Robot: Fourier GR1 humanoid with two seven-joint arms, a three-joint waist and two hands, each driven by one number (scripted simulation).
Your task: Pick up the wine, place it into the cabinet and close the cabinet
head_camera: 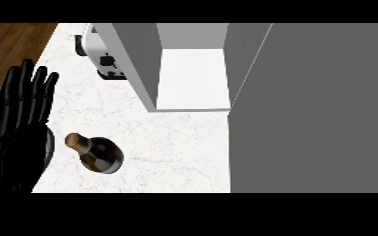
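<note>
From my console I log: cabinet (192,80), door (303,105) swung wide, white shelf bare; marble counter (177,145); my left hand (26,125) at the left edge, fingers straight and up (holding nothing); toaster (103,55) behind; wine (100,154) standing on the counter, just beside that hand.
</note>
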